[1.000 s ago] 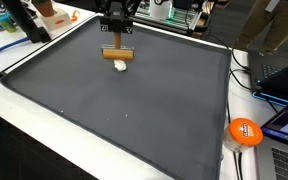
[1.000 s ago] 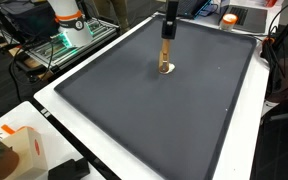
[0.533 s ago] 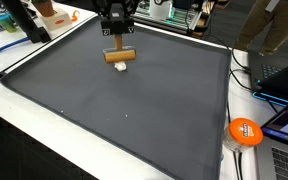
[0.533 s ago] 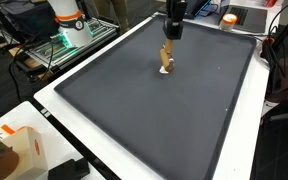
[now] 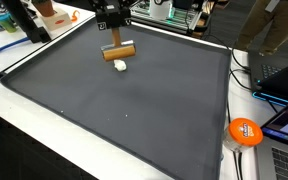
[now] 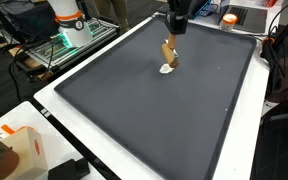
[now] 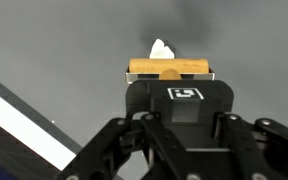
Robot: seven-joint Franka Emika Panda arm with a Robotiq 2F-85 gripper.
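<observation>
My black gripper, close up and from outside

On my wrist feed the gripper (image 7: 180, 118) is black all over, with a boxy matte housing that carries a small square marking (image 7: 186, 93), white-bordered with a dark glyph inside. Below that marking, glossy linkage bars (image 7: 112, 150) spread to both sides, jointed at round pivots. Above the marking the housing ends in a straight edge. In both exterior views the gripper (image 5: 111, 14) (image 6: 170, 44) looks dark, broad in one and narrower in the other.
</observation>
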